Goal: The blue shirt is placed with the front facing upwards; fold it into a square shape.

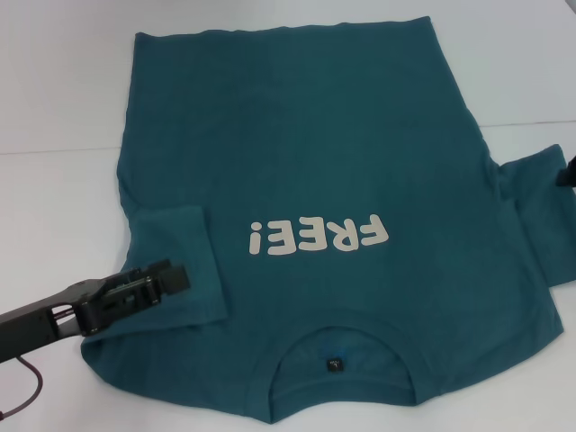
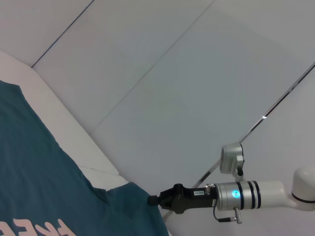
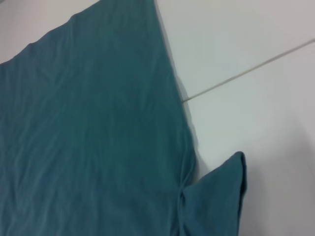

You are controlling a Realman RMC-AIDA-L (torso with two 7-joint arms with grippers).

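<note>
Though the shirt has its lower-left sleeve folded in, you've the rest to fold; left gripper looks closed and empty there, right gripper's state unclear.

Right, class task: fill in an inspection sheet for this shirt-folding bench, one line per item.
Surface: white table, a thin seam line across it.
Job's things: blue shirt lies front up, "FREE!" lettering showing, collar nearest the robot; left sleeve folded onto the body, right sleeve spread out.
Clutter: nothing seen.
Grippers: left gripper over the folded sleeve; right gripper at the right sleeve's edge.
Cables: dark red wire under the left arm.
Surroundings: nothing seen.
</note>
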